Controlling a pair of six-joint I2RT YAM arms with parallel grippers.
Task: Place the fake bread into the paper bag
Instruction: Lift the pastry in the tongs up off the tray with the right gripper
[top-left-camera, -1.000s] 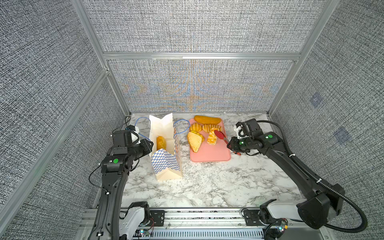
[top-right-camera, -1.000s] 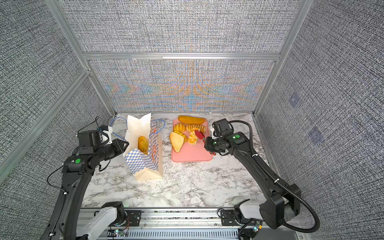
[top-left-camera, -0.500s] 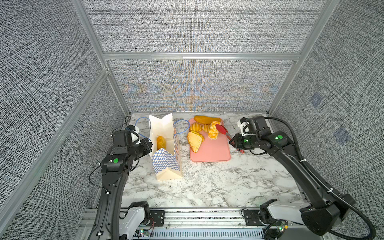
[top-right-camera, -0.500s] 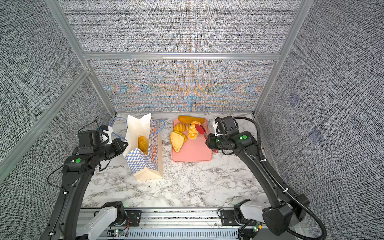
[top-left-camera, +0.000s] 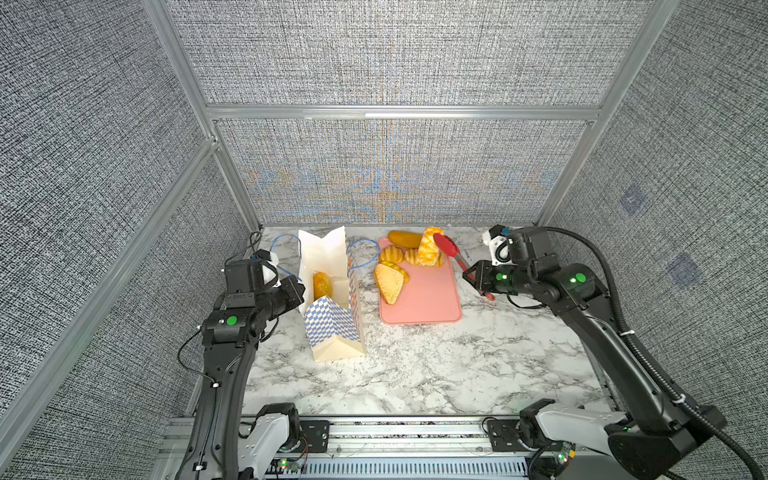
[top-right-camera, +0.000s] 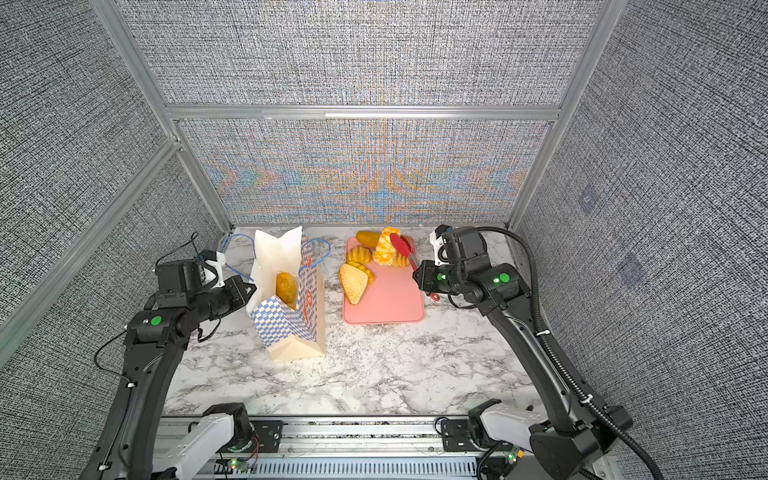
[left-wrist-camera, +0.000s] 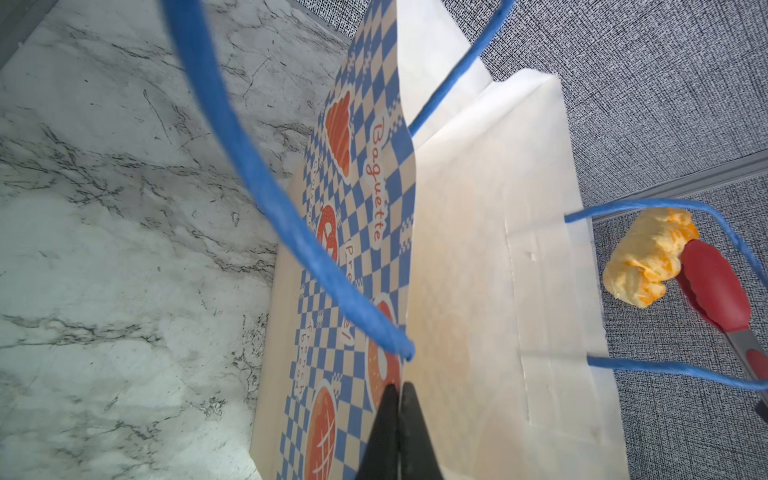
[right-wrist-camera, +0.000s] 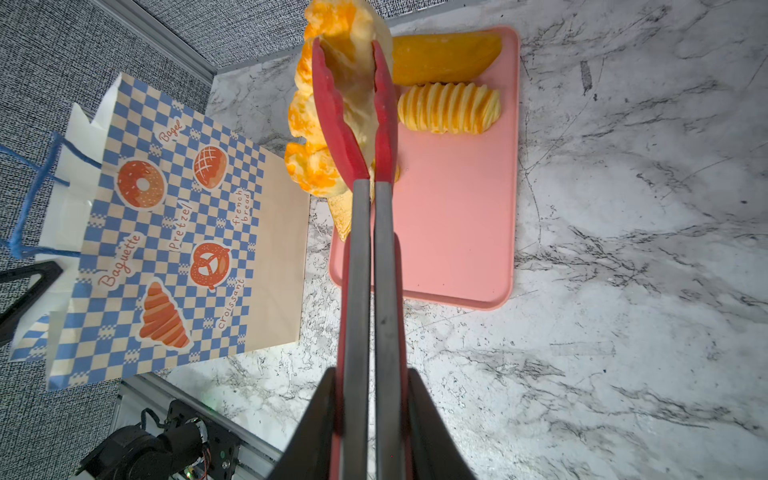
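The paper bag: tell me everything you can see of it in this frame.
The paper bag is cream-white paper with a blue-and-white checker band, orange bread pictures with names, a plain cream base and thin blue cord handles. It stands upright and open on the marble table, left of the pink tray and apart from it. One oval bun lies inside. The left gripper is shut on its rim, on the side away from the tray.

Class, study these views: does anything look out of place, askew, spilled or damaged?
Nothing spilled or damaged. The triangular sandwich pokes slightly over the edge of the pink tray nearest the paper bag. A braided pastry hangs tilted in red tongs gripped by the right pincer.
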